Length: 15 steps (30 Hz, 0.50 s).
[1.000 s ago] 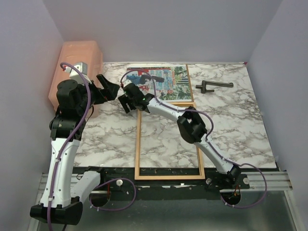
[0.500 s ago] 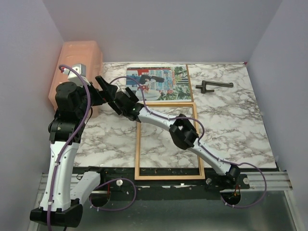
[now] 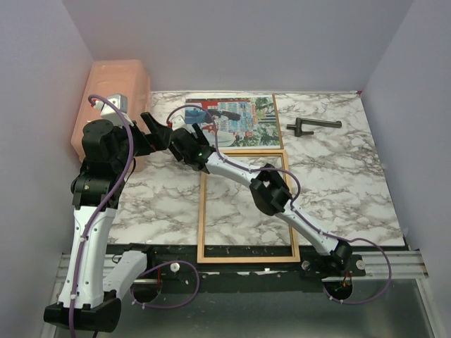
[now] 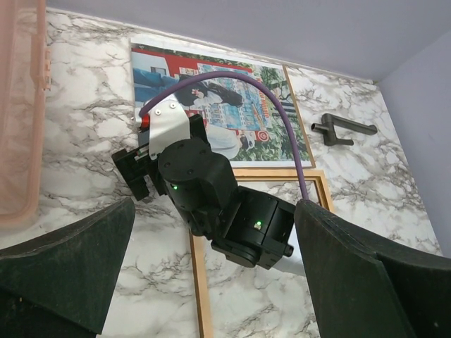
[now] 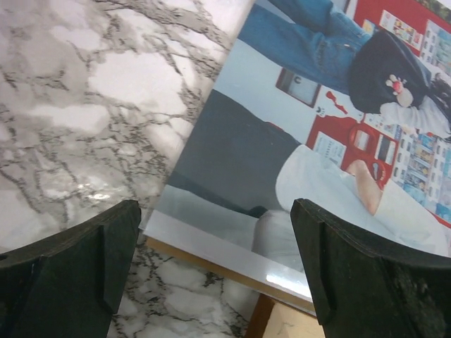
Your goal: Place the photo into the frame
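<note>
Top view: the photo (image 3: 239,121) lies flat on the table (image 3: 338,183) at the far side. Its near edge runs just beyond the far rail of the frame (image 3: 202,211), which lies empty on the marble nearer the arm bases. Not yet inserted.

Change over the last second: the right gripper (image 5: 215,211) moved left, away from the photo and the frame's far-left corner. It has now pushed forward again to the photo's near-left corner. The photo itself shows no visible shift.

Right wrist view: fingers (image 5: 70,271) spread wide and straddling that corner, pinching nothing. A thin brown board edge (image 5: 211,266) shows under the print's near side.

Left gripper (image 4: 215,205): fingers spread, empty, hovering just left of the right wrist.

Judgement: this looks like a re-approach for a grasp on the corner. The sheet lies flat, so getting a finger under its edge may be the hard part. Risk: the brown board is picked up too.
</note>
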Tool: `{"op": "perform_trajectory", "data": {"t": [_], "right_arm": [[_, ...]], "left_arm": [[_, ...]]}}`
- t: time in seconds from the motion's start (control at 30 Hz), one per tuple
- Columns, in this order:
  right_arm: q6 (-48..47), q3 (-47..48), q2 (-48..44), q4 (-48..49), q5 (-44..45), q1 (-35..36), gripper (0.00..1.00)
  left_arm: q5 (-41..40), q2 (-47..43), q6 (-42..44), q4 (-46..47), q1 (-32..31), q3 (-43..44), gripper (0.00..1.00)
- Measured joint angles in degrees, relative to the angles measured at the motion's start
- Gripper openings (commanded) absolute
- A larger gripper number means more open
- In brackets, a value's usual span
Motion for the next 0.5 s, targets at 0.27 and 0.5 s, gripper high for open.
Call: {"op": "perform_trajectory", "data": {"t": [0.27, 0.5], "right_arm": [[0.15, 0.00, -0.02, -0.26, 2.73, -1.16, 0.95], [-0.24, 0.00, -0.44, -0.92, 2.97, -1.62, 0.96]], "left_arm": [[0.15, 0.13, 0.02, 0.02, 0.00, -0.17, 0.99], [0.74, 0.15, -0.02, -0.02, 0.00, -1.25, 0.99]]}}
